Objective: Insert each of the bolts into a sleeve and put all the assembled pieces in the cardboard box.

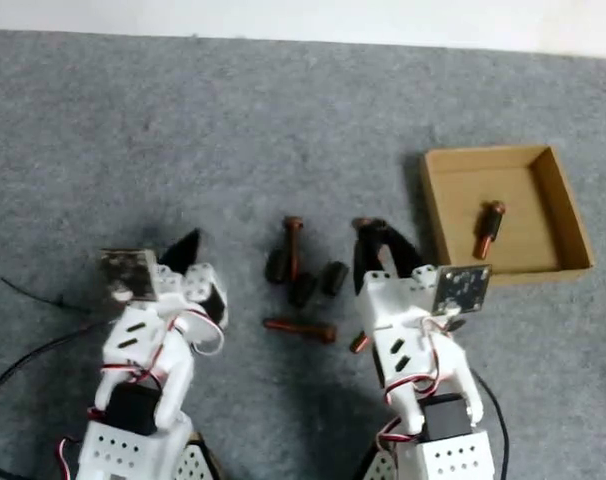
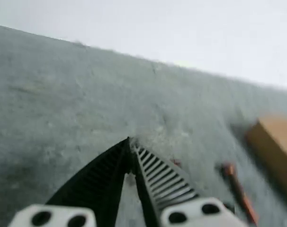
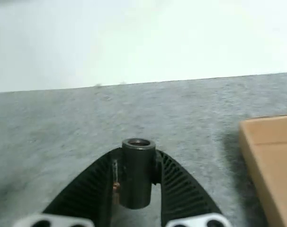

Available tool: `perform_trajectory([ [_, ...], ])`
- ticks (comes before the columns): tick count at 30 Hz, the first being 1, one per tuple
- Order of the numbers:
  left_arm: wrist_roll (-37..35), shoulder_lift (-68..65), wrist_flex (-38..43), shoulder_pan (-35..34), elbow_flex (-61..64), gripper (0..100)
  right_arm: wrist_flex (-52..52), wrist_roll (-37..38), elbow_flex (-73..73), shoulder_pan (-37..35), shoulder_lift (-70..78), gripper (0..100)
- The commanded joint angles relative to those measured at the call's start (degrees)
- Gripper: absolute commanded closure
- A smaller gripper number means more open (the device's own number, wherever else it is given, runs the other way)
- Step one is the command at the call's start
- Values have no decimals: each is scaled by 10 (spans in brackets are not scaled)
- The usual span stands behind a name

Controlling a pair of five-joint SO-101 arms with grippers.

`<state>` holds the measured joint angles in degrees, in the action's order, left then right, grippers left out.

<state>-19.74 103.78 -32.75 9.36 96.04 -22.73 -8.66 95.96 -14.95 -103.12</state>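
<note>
One assembled piece (image 1: 489,228), a copper-coloured bolt seated in a dark sleeve, lies inside the open brown cardboard box (image 1: 560,205) at the far right of the grey felt-covered bench (image 1: 133,120). By that count the task looks barely begun. The right gripper (image 3: 137,152) is clamped on a dark cylindrical metal sleeve (image 3: 136,177), held upright between its black ribbed fingers (image 3: 181,187) with the open bore facing up. In the high view it hangs near the box, on the side facing the loose parts. A speck of copper shows beside this sleeve (too small to say what it is). The left gripper (image 2: 130,143) is pinched fully together with nothing in it, over bare felt well apart from the parts. Between the two arms lies the unfinished work: three loose dark sleeves (image 1: 333,278) clustered close together, one long copper bolt (image 1: 293,242) lying among them, and a second copper bolt (image 1: 300,328) lying crosswise nearer the arms. A further copper end (image 1: 360,343) peeks out beside the right arm. The held sleeve has no bolt in it that I can see, so I judge that pairing it with a bolt comes next, and then several more assemblies and trips to the box.
</note>
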Motion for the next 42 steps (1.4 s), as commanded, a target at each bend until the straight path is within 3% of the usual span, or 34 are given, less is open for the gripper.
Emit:
perform_trajectory([
  [1, 22, 7, -76, 41, -34, 993, 23, 4, 78, 26, -2, 994],
  [4, 24, 7, -111, 43, -57, 993, 23, 3, 78, 26, -2, 994],
  [13, 37, 7, -109, 45, -60, 993, 20, 3, 78, 26, 3, 994],
  [21, 60, -62, -25, 109, -60, 993, 2, 3, 78, 26, 3, 994],
  [25, 72, -218, 55, 111, -111, 993, 2, 3, 78, 26, 3, 994],
  [31, 68, -584, 62, 130, -346, 990, 2, 3, 78, 26, 1, 994],
  [34, 16, -770, 60, 133, -472, 988, 2, 3, 78, 26, 1, 994],
  [38, -17, -960, 58, 137, -591, 883, 2, 3, 78, 26, 0, 994],
  [42, -18, -1049, 57, 139, -644, 765, 3, 4, 78, 26, -1, 994],
])
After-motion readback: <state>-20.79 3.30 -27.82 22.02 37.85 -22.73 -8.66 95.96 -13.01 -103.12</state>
